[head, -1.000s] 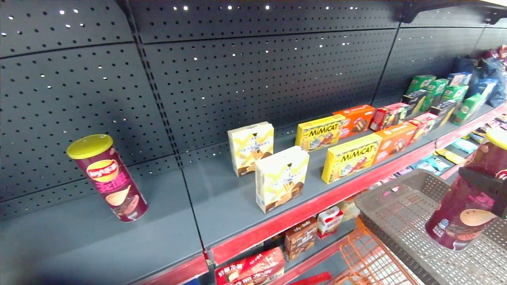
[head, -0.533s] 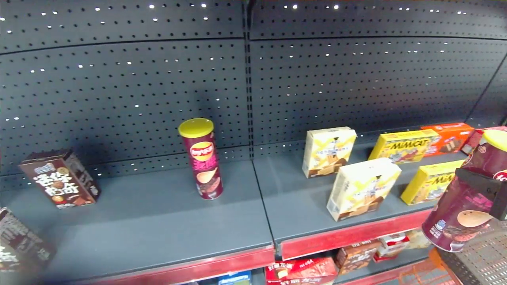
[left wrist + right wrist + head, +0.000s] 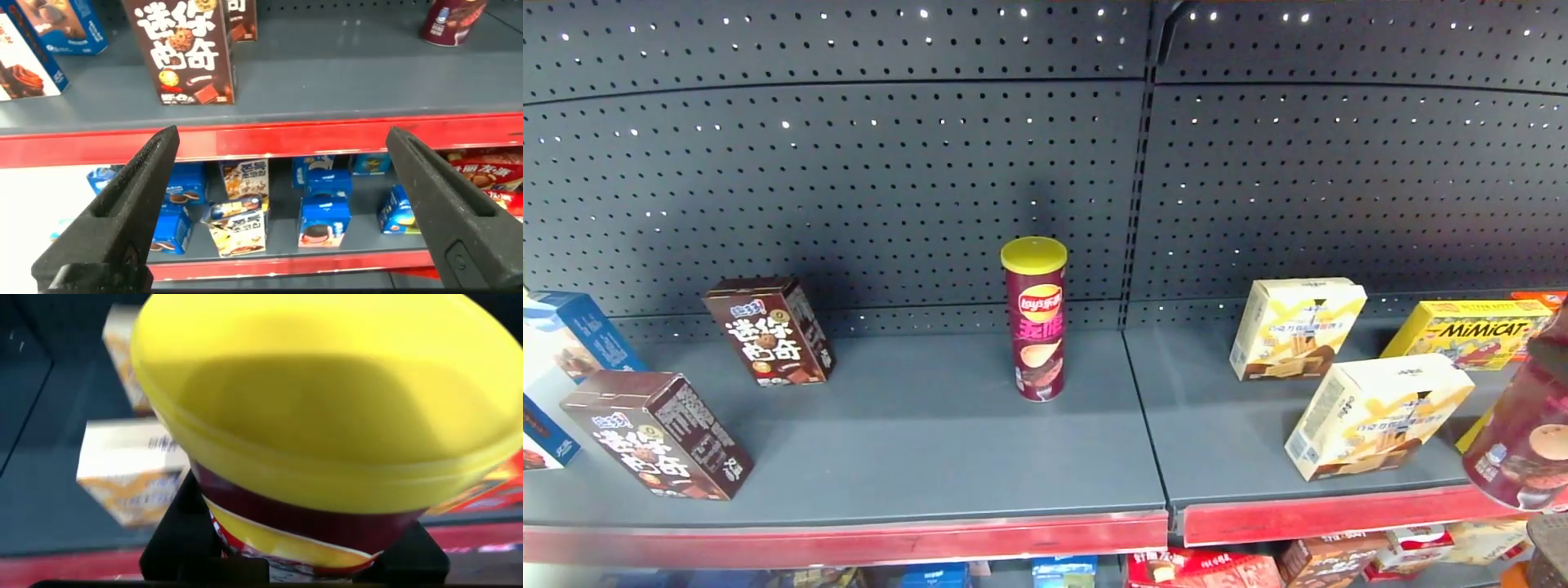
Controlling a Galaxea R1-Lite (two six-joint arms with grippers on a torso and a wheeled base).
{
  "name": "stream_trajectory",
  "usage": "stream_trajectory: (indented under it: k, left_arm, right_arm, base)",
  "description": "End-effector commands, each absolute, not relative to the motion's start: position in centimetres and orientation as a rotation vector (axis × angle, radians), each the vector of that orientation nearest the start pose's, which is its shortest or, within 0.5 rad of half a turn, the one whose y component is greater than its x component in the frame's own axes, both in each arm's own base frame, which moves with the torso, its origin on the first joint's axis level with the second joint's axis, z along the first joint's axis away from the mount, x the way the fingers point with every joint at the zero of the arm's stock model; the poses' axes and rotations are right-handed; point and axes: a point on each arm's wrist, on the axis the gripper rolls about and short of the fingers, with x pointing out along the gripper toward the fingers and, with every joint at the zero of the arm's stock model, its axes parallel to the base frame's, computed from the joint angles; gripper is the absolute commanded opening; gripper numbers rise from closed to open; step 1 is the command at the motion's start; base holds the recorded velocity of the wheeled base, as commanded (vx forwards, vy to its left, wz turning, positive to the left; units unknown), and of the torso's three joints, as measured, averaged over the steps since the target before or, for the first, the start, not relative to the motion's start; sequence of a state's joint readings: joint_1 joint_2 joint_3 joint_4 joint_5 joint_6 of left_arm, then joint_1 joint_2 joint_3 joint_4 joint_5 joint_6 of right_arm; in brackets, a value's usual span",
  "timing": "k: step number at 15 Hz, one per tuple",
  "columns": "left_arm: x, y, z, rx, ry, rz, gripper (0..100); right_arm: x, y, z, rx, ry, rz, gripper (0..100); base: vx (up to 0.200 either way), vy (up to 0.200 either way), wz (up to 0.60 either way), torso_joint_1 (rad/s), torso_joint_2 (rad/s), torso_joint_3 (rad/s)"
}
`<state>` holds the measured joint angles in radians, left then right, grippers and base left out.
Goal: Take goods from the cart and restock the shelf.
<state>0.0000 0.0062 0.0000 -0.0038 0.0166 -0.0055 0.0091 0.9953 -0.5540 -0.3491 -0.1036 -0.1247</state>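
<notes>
Status: right gripper (image 3: 298,539) is clamped on a maroon cardboard chip tube with yellow plastic lid (image 3: 1519,433). It's held tilted off the front of the grey metal shelf with red front lip (image 3: 915,445), well right of the matching standing tube (image 3: 1034,318). The fingers sit on the body just under the lid, probably to leave the base free for an upright set-down. The bare deck either side of the standing tube looks like the intended slot, since like goes with like. Left gripper (image 3: 282,212) is spread wide with nothing in it, low in front of the red lip and left of the standing tube, likely parked clear. Counts: two chip tubes (one shelved, one held), two dark brown cookie boxes (image 3: 768,331) left of the standing tube, two cream-yellow wafer boxes (image 3: 1294,327) right of it, and two bright yellow boxes (image 3: 1470,331) further right. Blue boxes (image 3: 584,331) sit at far left and run past the frame edge, so no count for those.
</notes>
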Motion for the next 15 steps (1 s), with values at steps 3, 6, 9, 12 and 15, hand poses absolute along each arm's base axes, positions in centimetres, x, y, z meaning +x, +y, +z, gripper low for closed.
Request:
stream_trajectory:
  k: [3, 6, 9, 12, 15]
  left_arm:
    - [-2.2, 0.0, 7.6, -0.006, 0.001, 0.017, 100]
    - [-2.2, 0.0, 7.6, -0.006, 0.001, 0.017, 100]
    - [-2.2, 0.0, 7.6, -0.006, 0.001, 0.017, 100]
    - [-2.2, 0.0, 7.6, -0.006, 0.001, 0.017, 100]
    - [-2.2, 0.0, 7.6, -0.006, 0.001, 0.017, 100]
  right_arm:
    - [7.6, 0.0, 26.5, -0.146, 0.043, -0.066, 0]
    - [3.3, 0.3, 22.9, -0.126, 0.128, 0.084, 0]
    - [1.5, 0.1, 21.5, -0.106, 0.091, 0.099, 0]
    - [0.3, -0.1, 20.7, -0.106, 0.058, 0.150, 0]
    - [0.2, -0.1, 20.3, -0.059, 0.062, 0.184, 0]
  base:
    - [0.000, 0.000, 0.00, 0.000, 0.00, 0.000]
    - [0.000, 0.000, 0.00, 0.000, 0.00, 0.000]
    - [0.000, 0.000, 0.00, 0.000, 0.00, 0.000]
    - [0.000, 0.000, 0.00, 0.000, 0.00, 0.000]
    - [0.000, 0.000, 0.00, 0.000, 0.00, 0.000]
